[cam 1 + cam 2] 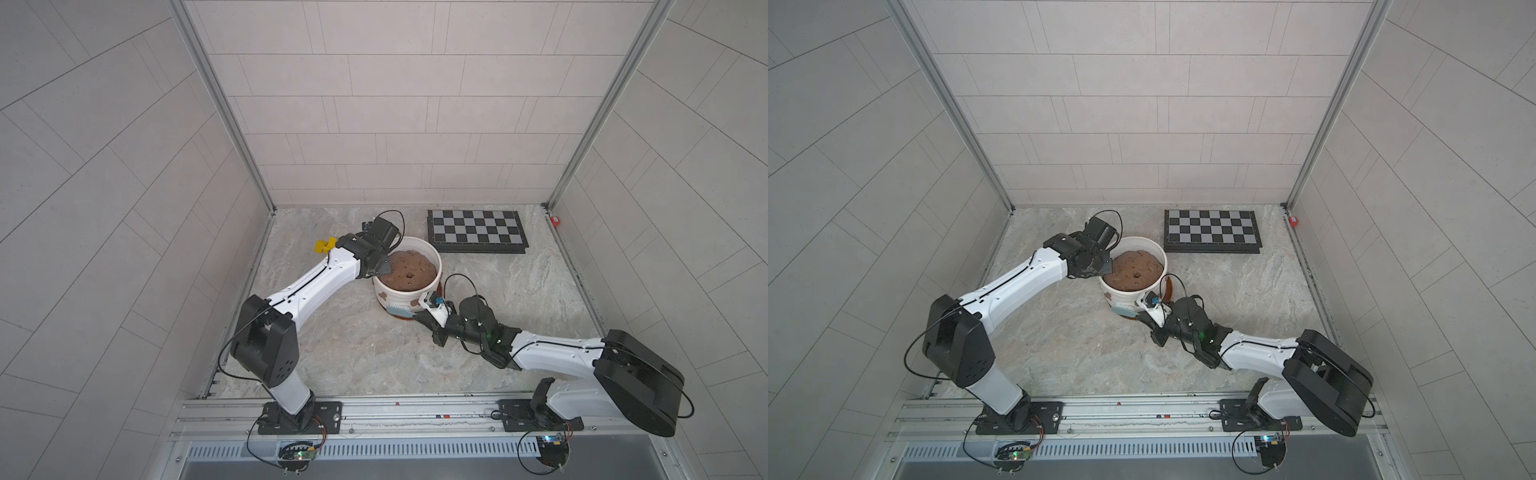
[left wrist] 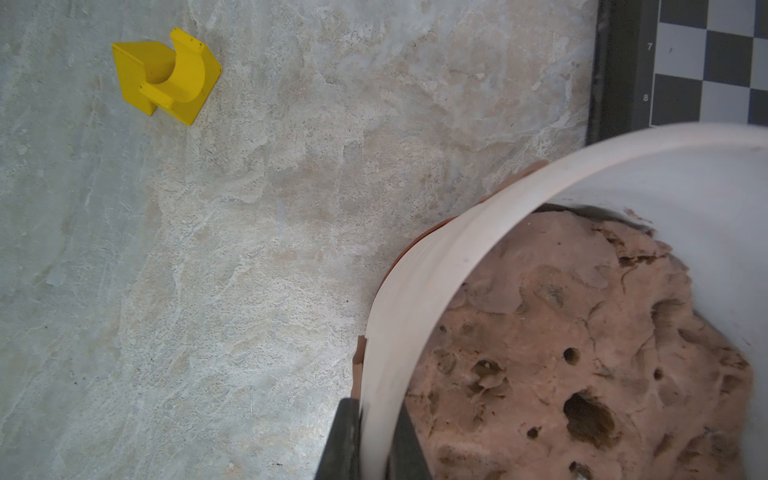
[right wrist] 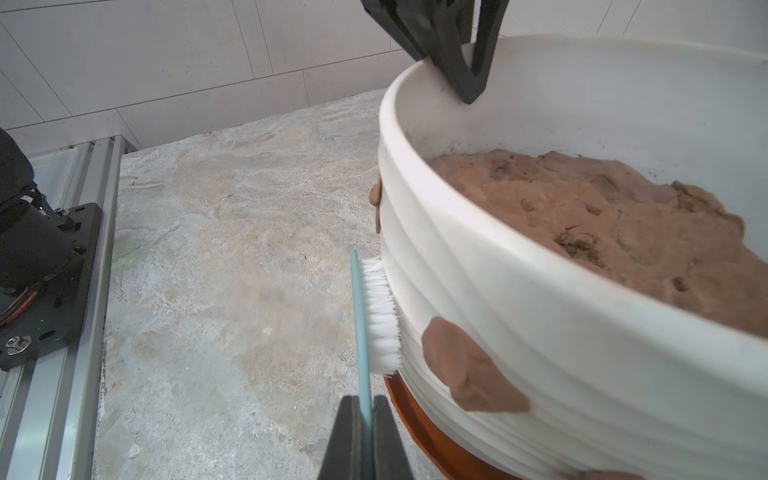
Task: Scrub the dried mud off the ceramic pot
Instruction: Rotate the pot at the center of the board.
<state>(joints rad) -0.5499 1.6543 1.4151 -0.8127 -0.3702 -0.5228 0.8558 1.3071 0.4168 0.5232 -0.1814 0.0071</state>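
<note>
The white ribbed ceramic pot (image 1: 398,297) (image 1: 1125,296) (image 2: 436,266) (image 3: 540,332) stands mid-table on an orange-brown saucer (image 3: 419,428), filled with a brown soil mound (image 1: 411,270). Dried mud shows as reddish-brown blotches (image 3: 469,370) (image 1: 384,296) on its near wall, and another blotch (image 3: 376,199) sits further round. My left gripper (image 1: 380,268) (image 1: 1106,268) (image 2: 374,405) is shut on the pot's rim, one finger inside and one outside. My right gripper (image 1: 417,316) (image 1: 1140,315) (image 3: 365,401) is shut on the teal handle of a brush (image 3: 380,316) (image 1: 397,309). Its white bristles press against the ribbed wall beside the big blotch.
A black and grey chessboard (image 1: 476,230) (image 1: 1212,232) lies behind the pot to the right. A yellow block (image 1: 325,245) (image 2: 166,77) sits on the table by the left arm. A small red item (image 1: 555,220) rests at the back right corner. Tiled walls enclose three sides.
</note>
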